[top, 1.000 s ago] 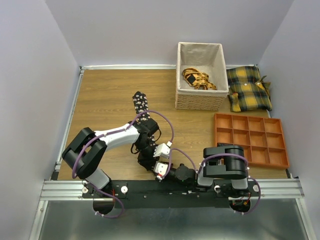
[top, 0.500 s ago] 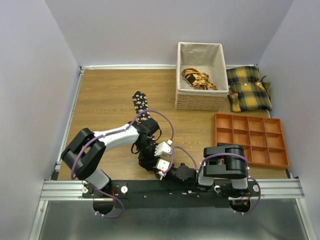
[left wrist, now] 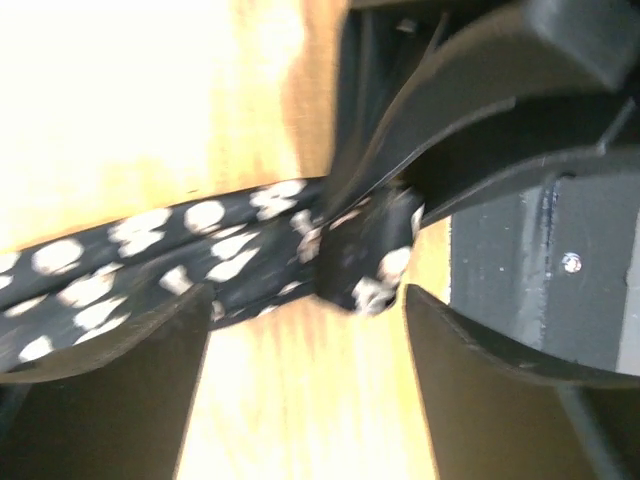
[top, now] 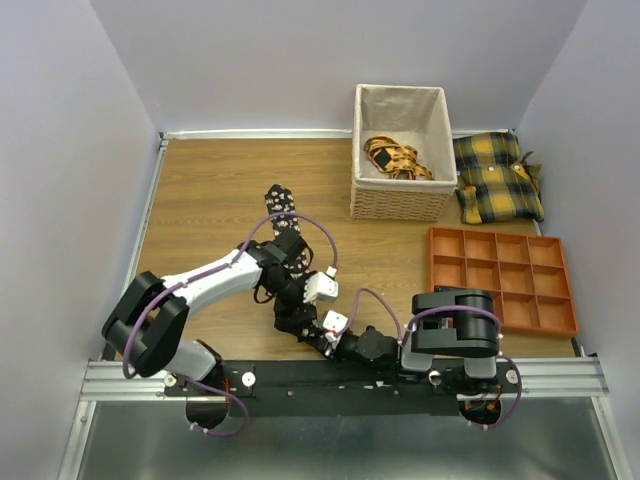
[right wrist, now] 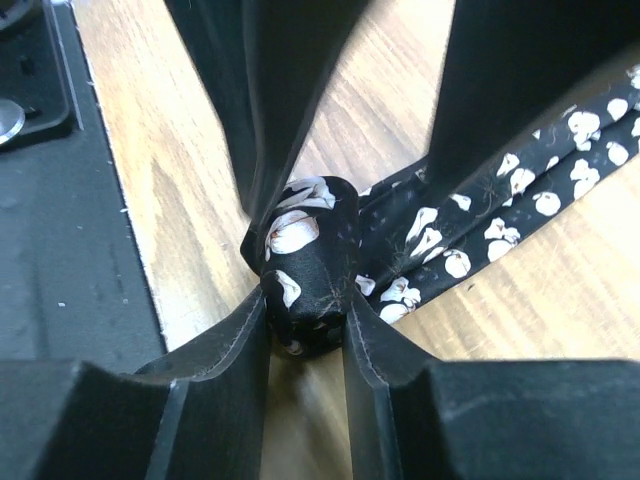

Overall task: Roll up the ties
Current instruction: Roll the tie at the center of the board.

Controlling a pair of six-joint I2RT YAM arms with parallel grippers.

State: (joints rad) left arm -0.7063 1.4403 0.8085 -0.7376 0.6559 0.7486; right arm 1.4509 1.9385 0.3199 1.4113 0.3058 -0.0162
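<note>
The right gripper (right wrist: 305, 300) pinches the rolled end of the tie (right wrist: 305, 250) between both fingers, just beside the black base rail (top: 300, 378) at the near edge of the table (top: 200, 190). The left gripper (left wrist: 308, 300) stands spread wide astride the coil. A second ago it was much narrower, and its arm has since swung leftward. The tie's strip runs away over bare wood, and the orange tray (top: 497, 234) lies well to the right.

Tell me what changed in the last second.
The left gripper opened, letting go of the tie, and its elbow swung left. The right gripper keeps pinching the rolled end. The basket, tray and cushions stayed put.
</note>
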